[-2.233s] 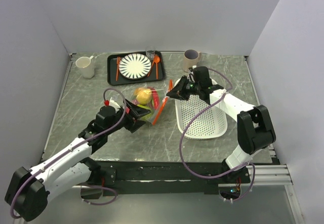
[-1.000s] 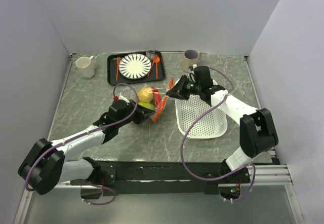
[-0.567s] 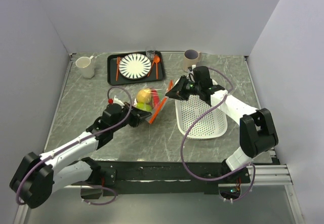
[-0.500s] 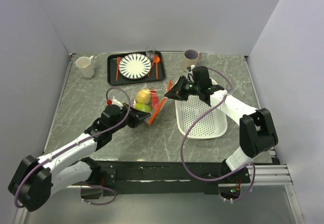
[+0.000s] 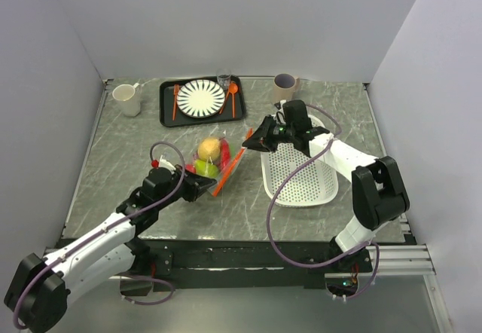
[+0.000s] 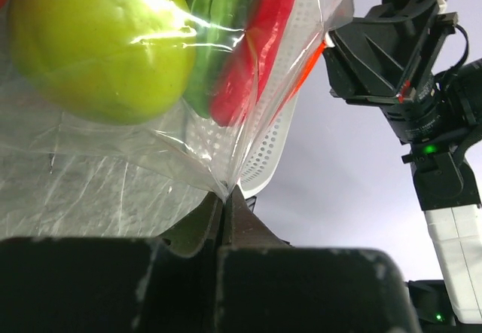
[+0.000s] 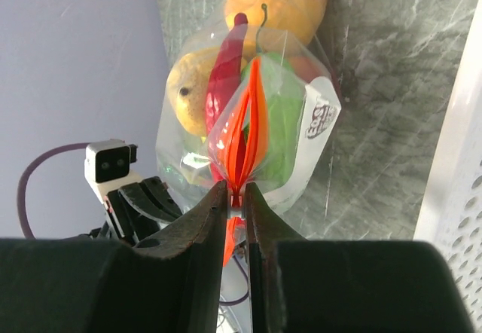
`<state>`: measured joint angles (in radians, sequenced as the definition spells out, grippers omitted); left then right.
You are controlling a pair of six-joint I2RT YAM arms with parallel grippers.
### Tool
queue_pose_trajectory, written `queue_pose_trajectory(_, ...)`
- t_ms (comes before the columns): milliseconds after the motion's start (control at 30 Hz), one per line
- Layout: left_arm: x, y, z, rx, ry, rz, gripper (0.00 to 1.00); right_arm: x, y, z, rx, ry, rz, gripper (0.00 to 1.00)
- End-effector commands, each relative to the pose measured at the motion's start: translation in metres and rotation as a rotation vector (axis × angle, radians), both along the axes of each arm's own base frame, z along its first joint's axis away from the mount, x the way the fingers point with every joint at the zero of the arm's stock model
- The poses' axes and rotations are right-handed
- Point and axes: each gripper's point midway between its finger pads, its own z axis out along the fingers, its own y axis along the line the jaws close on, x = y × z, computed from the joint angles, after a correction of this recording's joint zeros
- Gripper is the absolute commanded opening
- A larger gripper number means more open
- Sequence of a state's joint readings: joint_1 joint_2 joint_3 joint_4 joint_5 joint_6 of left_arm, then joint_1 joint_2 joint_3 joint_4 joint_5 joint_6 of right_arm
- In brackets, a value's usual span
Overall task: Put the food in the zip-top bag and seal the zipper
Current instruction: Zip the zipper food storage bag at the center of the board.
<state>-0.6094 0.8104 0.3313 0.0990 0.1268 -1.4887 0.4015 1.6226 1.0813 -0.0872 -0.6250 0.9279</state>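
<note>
Since half a second ago the left tool (image 5: 200,187) has drawn back toward the lower left of the top view. The zip-top bag (image 5: 213,169) has slid with it, so its zipper (image 5: 232,164) now lies as a longer slanted line in mid-frame. The left tool is pinched closed on a thin corner of the clear, crinkled film. The right tool (image 5: 257,140) is clamped on the upper end of the zipper. There the two stiff orange-red tracks bow apart into a narrow leaf-shaped gap just above the fingers. The food (image 5: 208,151) sits bunched inside the bag at the centre of the grey marbled surface (image 5: 128,152). It includes a rounded yellow fruit, a smooth glossy green pepper (image 6: 98,47) and a slim red chilli (image 6: 260,54). A white perforated basket (image 5: 301,176) lies just right of the bag.
</note>
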Motion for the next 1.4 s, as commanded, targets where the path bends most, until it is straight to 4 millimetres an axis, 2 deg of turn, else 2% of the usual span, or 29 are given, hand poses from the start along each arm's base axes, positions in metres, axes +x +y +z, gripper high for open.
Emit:
queue_pose_trajectory(0, -0.005, 0.003, 0.003, -0.003, 0.002, -0.004, 0.01, 0.030, -0.002, 0.025, 0.027, -0.105, -0.051, 0.20)
queue_pose_trajectory(200, -0.006, 0.007, 0.005, 0.009, -0.001, 0.008, 0.01, 0.041, -0.016, 0.017, -0.064, -0.135, -0.108, 0.20)
queue_pose_trajectory(633, -0.015, 0.010, 0.001, -0.003, 0.015, 0.001, 0.01, 0.059, -0.016, 0.013, -0.029, -0.121, -0.144, 0.20)
queue_pose_trajectory(933, -0.019, 0.013, -0.004, -0.008, 0.030, 0.006, 0.01, 0.078, -0.027, 0.011, -0.068, -0.138, -0.191, 0.21)
queue_pose_trajectory(1367, -0.021, 0.013, -0.011, -0.004, 0.045, -0.002, 0.01, 0.083, -0.028, 0.001, -0.076, -0.120, -0.183, 0.22)
